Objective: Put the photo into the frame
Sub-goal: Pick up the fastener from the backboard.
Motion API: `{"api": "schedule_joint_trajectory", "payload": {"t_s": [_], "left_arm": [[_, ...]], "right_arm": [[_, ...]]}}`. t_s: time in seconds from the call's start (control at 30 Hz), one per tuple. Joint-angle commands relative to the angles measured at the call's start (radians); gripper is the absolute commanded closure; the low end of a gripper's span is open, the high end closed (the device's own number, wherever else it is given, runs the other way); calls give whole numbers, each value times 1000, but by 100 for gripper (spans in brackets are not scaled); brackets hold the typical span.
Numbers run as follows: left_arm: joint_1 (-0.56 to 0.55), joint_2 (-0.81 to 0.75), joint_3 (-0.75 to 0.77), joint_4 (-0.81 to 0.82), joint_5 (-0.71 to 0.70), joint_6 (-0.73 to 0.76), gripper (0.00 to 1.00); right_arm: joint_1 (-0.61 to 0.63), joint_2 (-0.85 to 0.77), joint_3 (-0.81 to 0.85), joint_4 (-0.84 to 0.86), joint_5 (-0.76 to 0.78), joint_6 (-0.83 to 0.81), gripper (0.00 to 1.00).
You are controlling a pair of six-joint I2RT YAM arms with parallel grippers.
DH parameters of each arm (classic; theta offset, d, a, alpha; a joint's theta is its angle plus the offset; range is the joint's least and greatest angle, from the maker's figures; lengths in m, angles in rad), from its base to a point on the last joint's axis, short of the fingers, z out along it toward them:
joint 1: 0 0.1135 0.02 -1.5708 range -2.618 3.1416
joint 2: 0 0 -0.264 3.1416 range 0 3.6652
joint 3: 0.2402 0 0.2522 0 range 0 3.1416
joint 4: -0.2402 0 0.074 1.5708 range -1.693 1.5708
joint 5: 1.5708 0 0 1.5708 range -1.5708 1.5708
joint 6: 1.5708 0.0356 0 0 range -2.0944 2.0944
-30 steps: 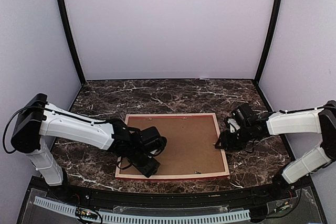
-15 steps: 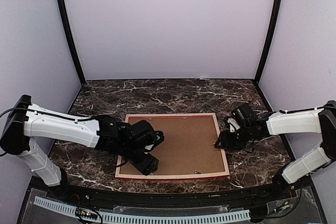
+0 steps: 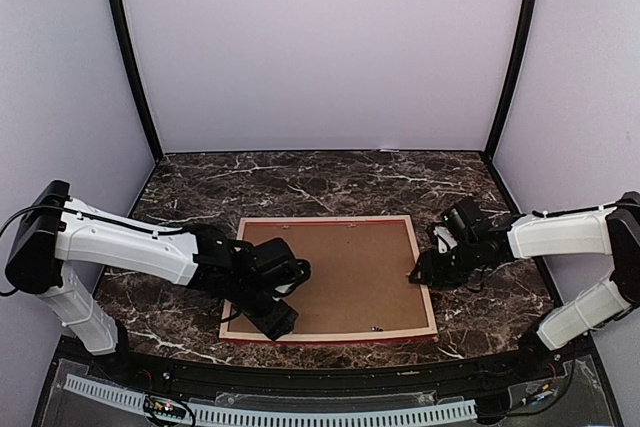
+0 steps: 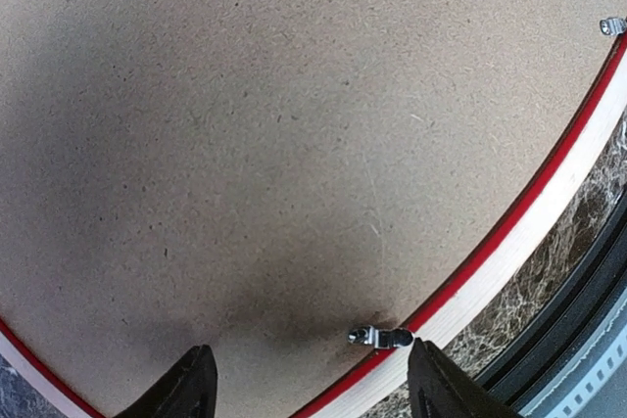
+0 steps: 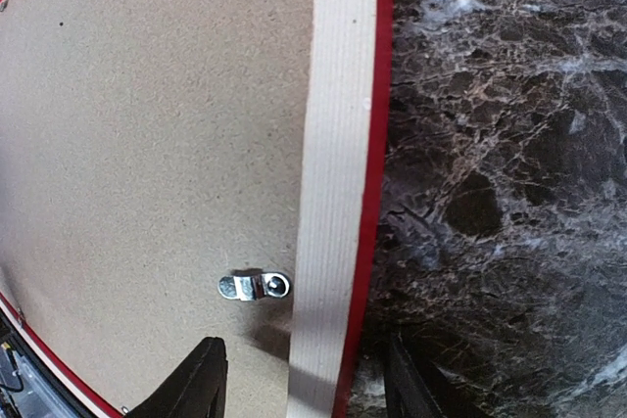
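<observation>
The frame (image 3: 330, 335) lies face down on the marble table, pale wood back up with a red edge showing. A brown backing board (image 3: 350, 272) fills it, and the photo is hidden. My left gripper (image 3: 275, 319) hovers open over the near-left part of the board. In the left wrist view, a small metal clip (image 4: 380, 337) sits between the fingers of the left gripper (image 4: 312, 359), by the rail (image 4: 529, 242). My right gripper (image 3: 422, 275) is open at the right rail. In the right wrist view, the right gripper (image 5: 304, 354) straddles the rail (image 5: 338, 95), just below another clip (image 5: 255, 286).
Dark marble tabletop (image 3: 330, 182) surrounds the frame. Pale walls close in the back and sides. A black ledge with a white perforated strip (image 3: 300, 415) runs along the near edge. A third clip (image 4: 611, 25) shows further along the near rail.
My left arm has drawn back a little to the left, shifting its gripper slightly towards the frame's near-left corner with its jaws a touch wider. The right arm has not moved.
</observation>
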Motion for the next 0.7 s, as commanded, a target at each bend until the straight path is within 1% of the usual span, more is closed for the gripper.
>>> {"api": "schedule_joint_trajectory", "payload": {"t_s": [0.0, 0.67], "left_arm": [[0, 6, -11, -31, 10, 18, 31], [0, 62, -10, -10, 24, 26, 31]], "right_arm": [[7, -16, -17, 12, 7, 3, 44], [7, -12, -19, 17, 4, 5, 44]]}}
